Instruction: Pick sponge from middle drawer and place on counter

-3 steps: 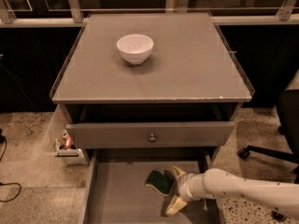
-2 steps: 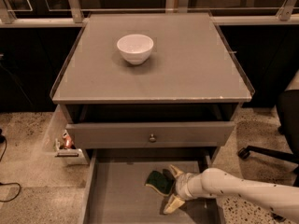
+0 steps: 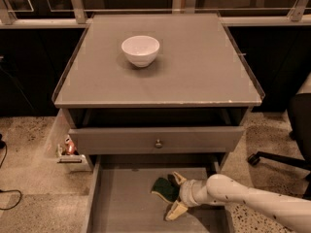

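The sponge (image 3: 162, 188), dark green on top, lies on the floor of the open middle drawer (image 3: 121, 203), right of its middle. My gripper (image 3: 171, 196) reaches in from the lower right on a white arm. Its pale fingers are spread, one (image 3: 178, 178) just behind the sponge's right end and one (image 3: 175, 211) in front of it. The sponge's right end sits between them, still resting on the drawer floor. The counter (image 3: 194, 67) is the grey cabinet top above.
A white bowl (image 3: 140, 50) stands on the counter, left of centre. A slightly open drawer's front with a round knob (image 3: 158, 142) overhangs the open drawer. A small box of items (image 3: 69, 152) sits on the floor at left. An office chair base (image 3: 272, 159) stands at right.
My gripper has moved slightly left, closer around the sponge. The sponge has stayed in place.
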{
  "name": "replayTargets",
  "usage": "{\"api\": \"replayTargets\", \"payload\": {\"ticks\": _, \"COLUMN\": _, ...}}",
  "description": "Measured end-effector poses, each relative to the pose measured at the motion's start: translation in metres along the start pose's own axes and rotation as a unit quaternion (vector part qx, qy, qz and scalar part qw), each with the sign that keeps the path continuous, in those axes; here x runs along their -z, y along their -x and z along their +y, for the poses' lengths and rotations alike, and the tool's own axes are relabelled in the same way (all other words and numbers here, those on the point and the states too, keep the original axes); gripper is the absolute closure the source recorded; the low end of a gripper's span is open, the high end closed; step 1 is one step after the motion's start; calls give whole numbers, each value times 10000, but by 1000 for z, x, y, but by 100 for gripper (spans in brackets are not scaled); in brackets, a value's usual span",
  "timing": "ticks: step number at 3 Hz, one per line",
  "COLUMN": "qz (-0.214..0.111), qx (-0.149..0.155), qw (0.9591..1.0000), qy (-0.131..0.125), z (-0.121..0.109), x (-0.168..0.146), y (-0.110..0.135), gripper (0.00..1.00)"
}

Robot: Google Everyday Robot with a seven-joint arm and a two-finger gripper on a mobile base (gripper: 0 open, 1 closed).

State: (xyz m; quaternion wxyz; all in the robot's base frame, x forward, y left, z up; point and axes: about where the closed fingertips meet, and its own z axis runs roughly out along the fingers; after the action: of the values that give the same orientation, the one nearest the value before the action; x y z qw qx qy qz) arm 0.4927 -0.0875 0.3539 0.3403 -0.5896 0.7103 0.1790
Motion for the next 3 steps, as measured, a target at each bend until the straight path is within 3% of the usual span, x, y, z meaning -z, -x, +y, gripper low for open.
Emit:
{"api": "replayTargets", "payload": {"ticks": 1, "qz": -4, "qx": -3, "qw": 10000, "qy": 2, "z": 0, "x": -1, "y": 0, "gripper": 19}}
{"api": "replayTargets", "payload": {"ticks": 3, "qz": -4, "qx": -3, "qw": 10000, "qy": 2, "z": 0, "x": -1, "y": 0, "gripper": 65}}
